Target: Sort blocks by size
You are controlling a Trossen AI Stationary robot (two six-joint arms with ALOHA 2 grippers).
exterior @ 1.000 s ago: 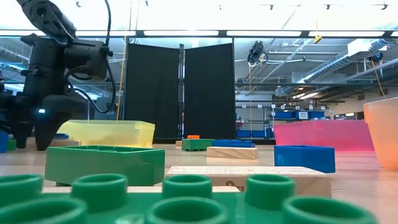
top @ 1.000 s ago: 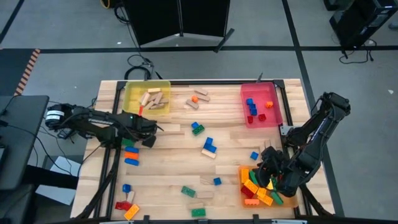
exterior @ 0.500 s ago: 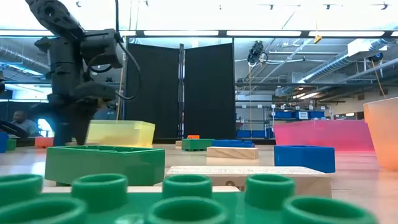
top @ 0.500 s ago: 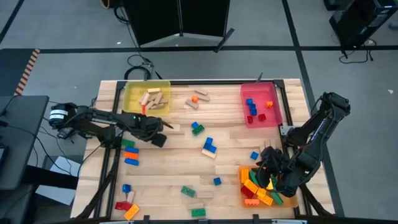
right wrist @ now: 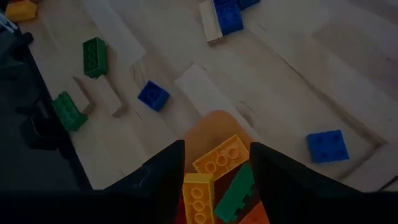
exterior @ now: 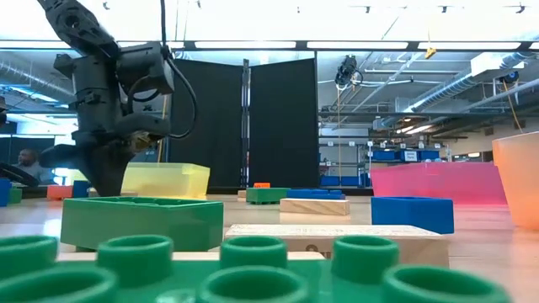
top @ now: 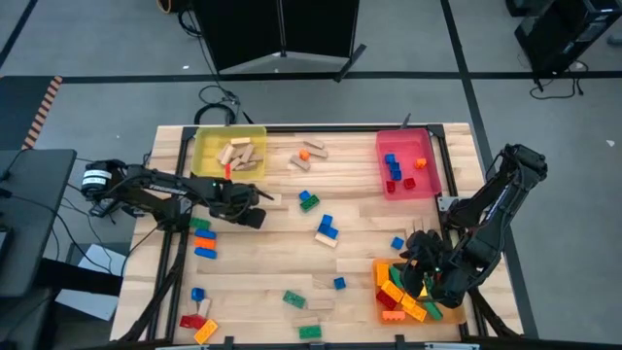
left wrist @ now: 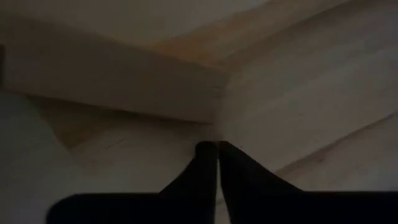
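Left of centre in the high view, your left gripper [top: 255, 216] has just snapped shut beside a tan block [left wrist: 112, 78], apparently empty; regrasp it. Right gripper [top: 420, 277] hovers half-open above the orange tray [top: 381, 282].

A blurred green studded plastic brick [exterior: 227, 273] is running off the low view's bottom edge. The right arm is hiding part of the translucent orange tray [top: 387, 302] of bricks.
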